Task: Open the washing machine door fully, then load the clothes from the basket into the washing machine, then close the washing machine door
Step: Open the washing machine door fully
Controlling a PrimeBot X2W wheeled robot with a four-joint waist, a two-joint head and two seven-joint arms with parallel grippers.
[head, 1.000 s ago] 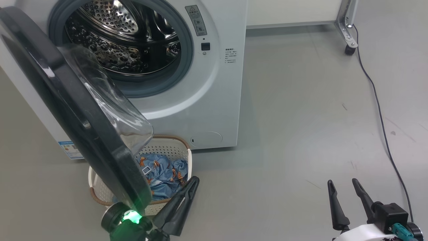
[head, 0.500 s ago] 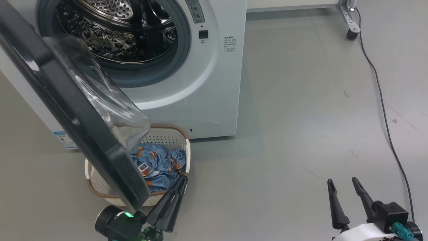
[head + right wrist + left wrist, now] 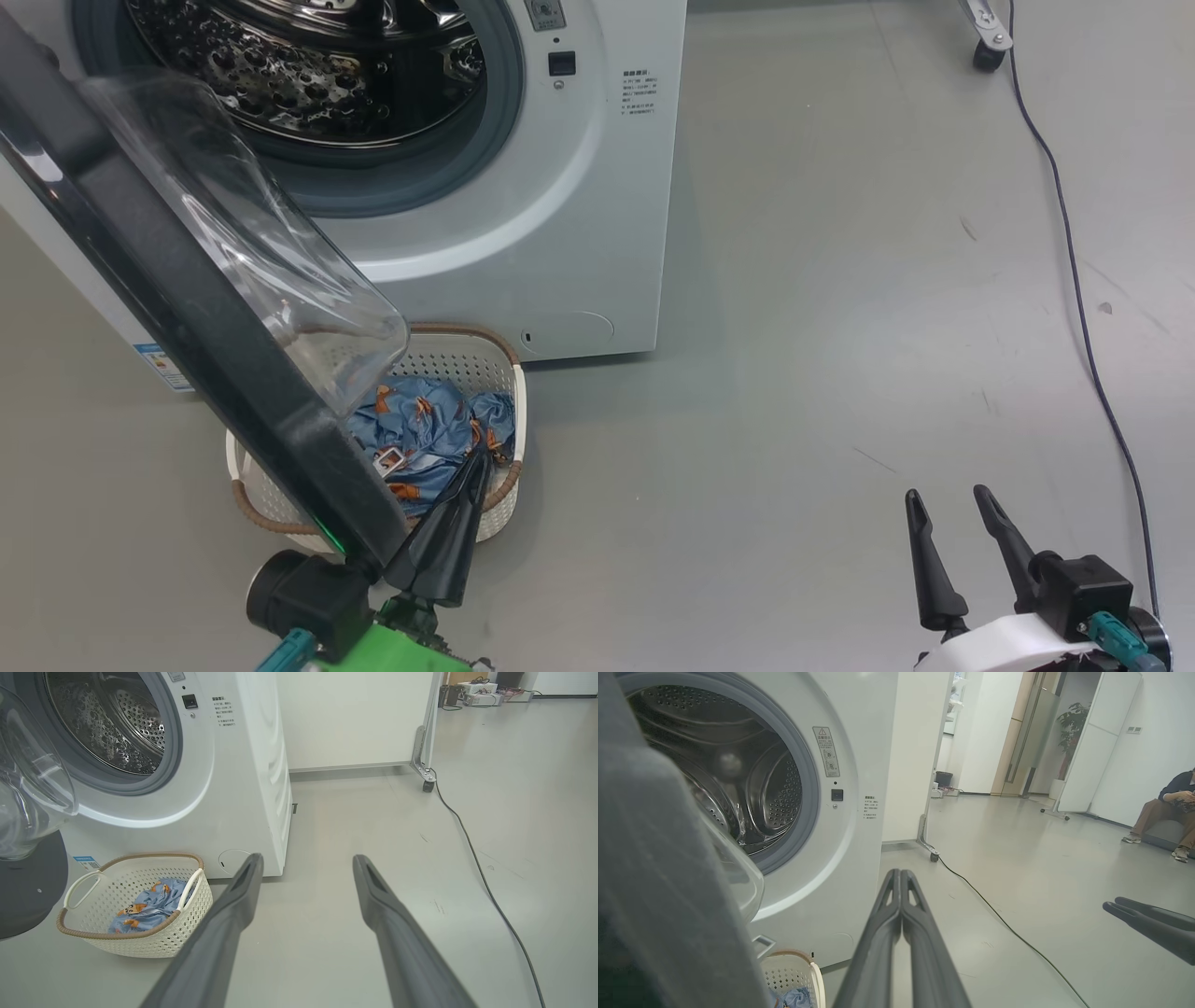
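While the washing machine door (image 3: 201,308) stands open, the clothes (image 3: 429,429) lie in the basket (image 3: 448,359).
Basket on the floor (image 3: 794,373) just before the washing machine (image 3: 597,187), partly under the door's glass bowl. Left gripper (image 3: 481,459): fingers pressed together, empty, tip beside the open door's edge, well above the basket. Right gripper (image 3: 945,495): fingers spread apart, empty, well off to the right.

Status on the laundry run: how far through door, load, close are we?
Done: the washing machine door stands open with the drum exposed; whether it is fully open is unclear. In hand: the left claw, shut and empty, sits by the door's lower rim; the right claw hangs open off to the side. Left: the clothes lie in the basket, so loading and closing remain.
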